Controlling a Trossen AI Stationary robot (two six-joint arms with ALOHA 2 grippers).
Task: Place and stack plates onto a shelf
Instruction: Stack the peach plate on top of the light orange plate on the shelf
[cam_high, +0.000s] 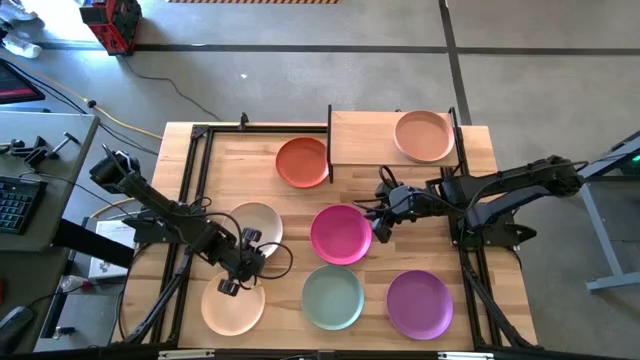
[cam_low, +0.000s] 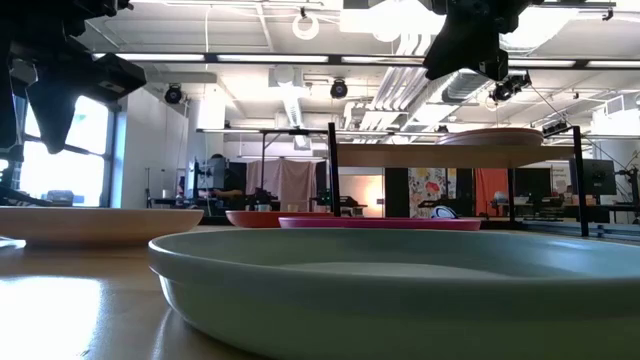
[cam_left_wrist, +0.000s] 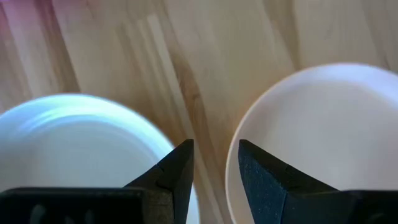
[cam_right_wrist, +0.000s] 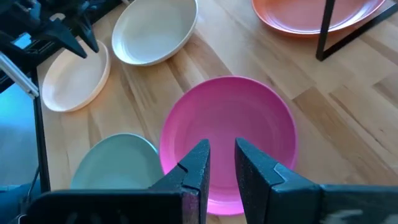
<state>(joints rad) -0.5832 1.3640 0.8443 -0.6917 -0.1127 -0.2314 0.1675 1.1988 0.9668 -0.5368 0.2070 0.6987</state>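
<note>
A: Over the magenta plate (cam_high: 341, 234), the right gripper (cam_right_wrist: 222, 163) is hovering above the near rim, fingers parted only a narrow slot, holding nothing.

B: Noting the same. Risk there: that slot is looking barely wider than a rim. If one finger is landing on top of the lip instead of straddling it, the plate is likely tipping or skating across the table (cam_high: 470, 260).

A: Neighbours are close too. Green plate (cam_high: 332, 296) is sitting just beside the magenta one, purple plate (cam_high: 419, 303) near it. A shoved plate could be knocking into either.

B: Left gripper (cam_left_wrist: 214, 163)?

A: Hanging low between the cream plate (cam_high: 258, 223) and the peach plate (cam_high: 234, 306), fingers slightly apart, empty. Aimed at bare wood between the two rims; coming down there, it is grabbing nothing or nudging both.

B: Shelf (cam_high: 362, 138) status?

A: One peach plate (cam_high: 424, 136) is lying on top, right half. Orange-red plate (cam_high: 303, 161) is sitting on the table at the shelf's left edge, partly beneath it by the right wrist view.

B: So a carried plate is having to clear the black post (cam_right_wrist: 327, 28), and a rim pinch could be letting it droop and clip the board edge.
</note>
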